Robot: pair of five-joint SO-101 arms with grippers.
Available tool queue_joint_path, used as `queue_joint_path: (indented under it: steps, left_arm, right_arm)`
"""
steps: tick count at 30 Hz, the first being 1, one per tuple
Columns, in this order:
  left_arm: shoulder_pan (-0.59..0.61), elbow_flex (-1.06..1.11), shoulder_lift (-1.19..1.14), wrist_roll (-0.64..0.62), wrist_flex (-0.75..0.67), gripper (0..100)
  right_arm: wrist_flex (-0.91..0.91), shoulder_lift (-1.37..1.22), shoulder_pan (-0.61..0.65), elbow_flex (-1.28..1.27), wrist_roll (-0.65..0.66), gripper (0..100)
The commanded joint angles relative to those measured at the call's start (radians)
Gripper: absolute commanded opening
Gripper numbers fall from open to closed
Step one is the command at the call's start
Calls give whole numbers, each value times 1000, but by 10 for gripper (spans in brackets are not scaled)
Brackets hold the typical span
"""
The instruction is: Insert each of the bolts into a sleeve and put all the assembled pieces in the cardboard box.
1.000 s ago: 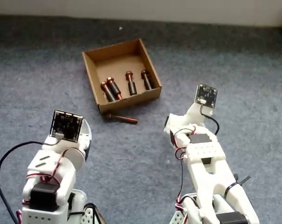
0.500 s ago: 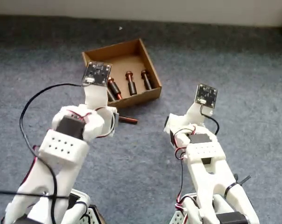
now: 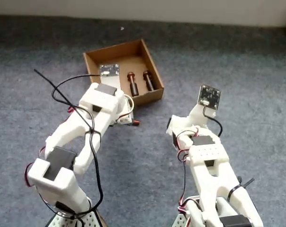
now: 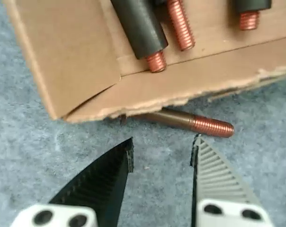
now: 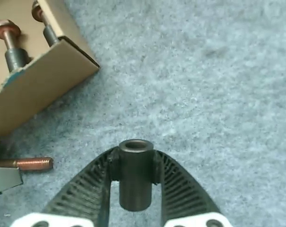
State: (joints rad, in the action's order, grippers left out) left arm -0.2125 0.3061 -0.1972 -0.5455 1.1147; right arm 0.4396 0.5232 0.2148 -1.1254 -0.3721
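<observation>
We work over the grey table (image 3: 237,56), where the cardboard box (image 3: 150,96) holds assembled pieces (image 3: 132,84). Our left end effector (image 4: 163,142) hangs spread wide just outside the box wall, above one loose bolt (image 4: 192,123) lying on the table against that wall. Our right end effector (image 5: 134,156) grips an empty sleeve (image 5: 135,182). We judge the step to be picking up this bolt. The next move calls for closing on its shank, then feeding it into the sleeve.
</observation>
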Motion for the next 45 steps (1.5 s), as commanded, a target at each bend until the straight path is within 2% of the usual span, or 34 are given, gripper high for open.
queue_joint_path:
  steps: [1,7,30,39,45]
  left_arm:
    - [-10,-93,-76,-17,6,221]
    - [-8,-114,-111,-89,3,221]
    - [53,-176,-124,-92,25,220]
    - [50,-255,-291,-92,29,220]
    - [47,-303,-251,-91,158,220]
  right_arm:
    - [-18,38,-5,7,-2,4]
    - [-18,38,-4,7,-2,4]
    - [-16,38,-4,7,0,5]
    - [-16,38,-4,7,0,5]
    - [-16,38,-4,7,0,5]
